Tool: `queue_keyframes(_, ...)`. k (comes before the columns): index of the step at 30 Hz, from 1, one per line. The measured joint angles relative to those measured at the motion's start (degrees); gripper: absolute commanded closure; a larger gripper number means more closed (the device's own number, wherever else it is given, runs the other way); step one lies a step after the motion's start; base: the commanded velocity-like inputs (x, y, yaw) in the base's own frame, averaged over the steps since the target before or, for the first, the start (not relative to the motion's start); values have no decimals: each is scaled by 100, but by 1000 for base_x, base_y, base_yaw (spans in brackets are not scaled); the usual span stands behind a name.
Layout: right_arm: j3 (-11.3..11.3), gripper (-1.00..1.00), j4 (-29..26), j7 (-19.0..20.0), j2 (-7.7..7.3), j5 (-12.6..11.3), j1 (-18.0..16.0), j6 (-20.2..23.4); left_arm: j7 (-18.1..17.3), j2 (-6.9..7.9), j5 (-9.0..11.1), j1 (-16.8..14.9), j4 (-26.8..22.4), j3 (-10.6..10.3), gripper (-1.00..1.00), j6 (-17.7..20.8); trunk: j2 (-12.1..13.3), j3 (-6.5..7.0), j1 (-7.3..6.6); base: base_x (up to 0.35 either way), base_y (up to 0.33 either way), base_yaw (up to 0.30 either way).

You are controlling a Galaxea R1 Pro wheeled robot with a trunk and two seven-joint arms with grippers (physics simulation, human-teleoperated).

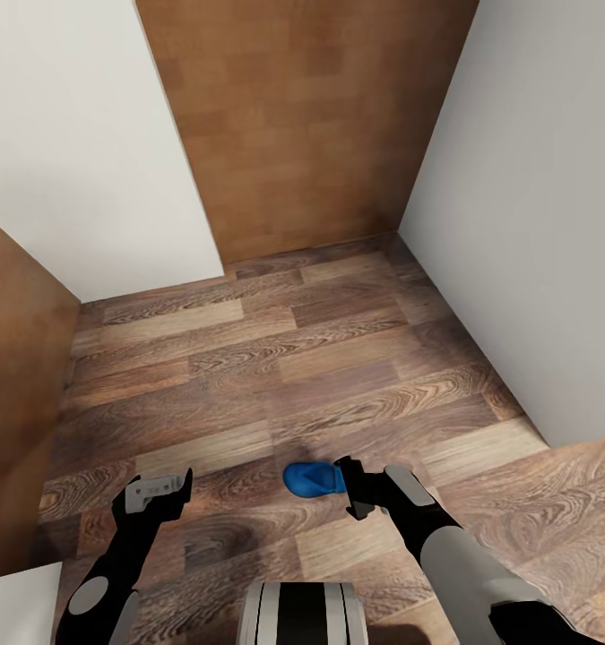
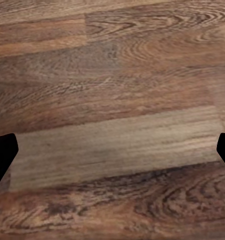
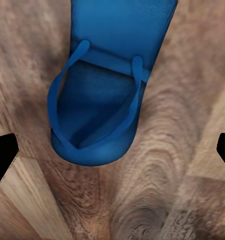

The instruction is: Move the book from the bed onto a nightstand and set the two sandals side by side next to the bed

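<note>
Wood-plank floor (image 1: 275, 358) is seen across most of the frame, white walls (image 1: 78, 134) are seen upper left and right, plus brown wood panelling (image 1: 293, 116) top centre.

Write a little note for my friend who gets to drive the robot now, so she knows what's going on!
Left pincer: open and empty, over bare wood floor.
Right pincer: a blue sandal lies on the floor below it. Its fingertips sit wide apart at the edges of the right wrist view, so it does not grip the sandal.
Around us: white walls and a brown wooden panel ahead. No bed, book, nightstand or second sandal here.
Done: nothing finished that I can see.
Left: find the bed, set both sandals side by side next to it, move the book onto a nightstand.
</note>
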Motion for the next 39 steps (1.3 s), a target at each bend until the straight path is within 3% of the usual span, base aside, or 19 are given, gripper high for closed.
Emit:
queue_keyframes(10,0,-100,1,0,0,2,3,0,0,0,-4,0,-2,0,-100,0,0,0,0,195,0,0)
queue_keyframes(39,1,-100,8,5,0,2,-2,0,-9,0,16,0,3,0,-100,1,0,0,2,-5,23,0)
